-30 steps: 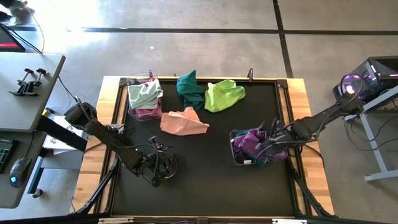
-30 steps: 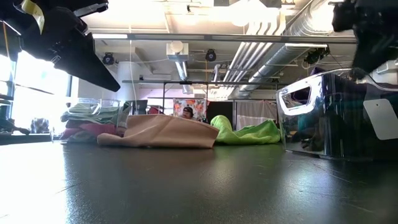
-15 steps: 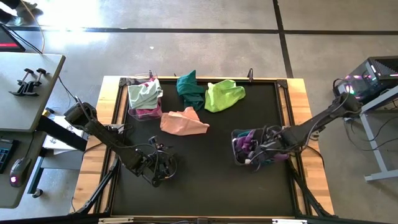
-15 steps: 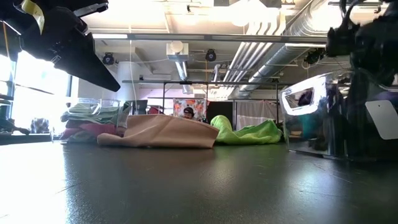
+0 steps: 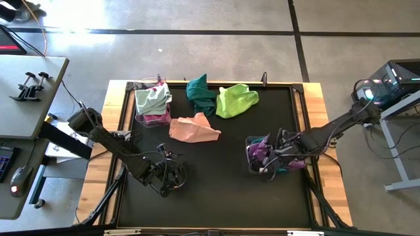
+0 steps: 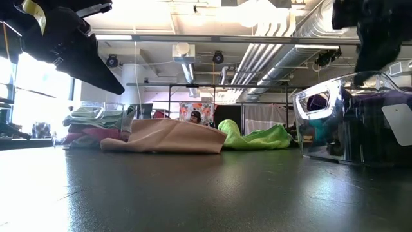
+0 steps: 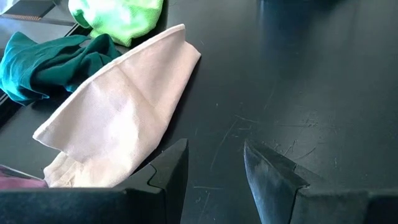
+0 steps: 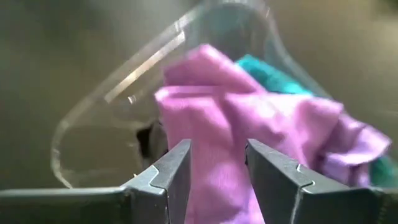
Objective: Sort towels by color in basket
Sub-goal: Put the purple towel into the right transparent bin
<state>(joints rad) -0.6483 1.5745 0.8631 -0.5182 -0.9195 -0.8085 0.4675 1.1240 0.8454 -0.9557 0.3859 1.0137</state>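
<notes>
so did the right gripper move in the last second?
Yes. In the high view the right gripper has shifted toward the left arm's side across the clear bin, over the purple towel. The peach towel sits unchanged.

The bench (image 5: 216, 190) lies bare on the near side of the peach towel (image 5: 193, 129). Beyond that towel, teal (image 5: 200, 95) and lime (image 5: 236, 100) cloths crowd the far edge. Clear bins block both flanks: one (image 5: 152, 105) left of it, one (image 5: 269, 156) right.

Soft matt cloth towels (image 5: 195, 128), glossy clear plastic basket (image 6: 335, 122), scuffed black mat (image 7: 311, 93)
</notes>
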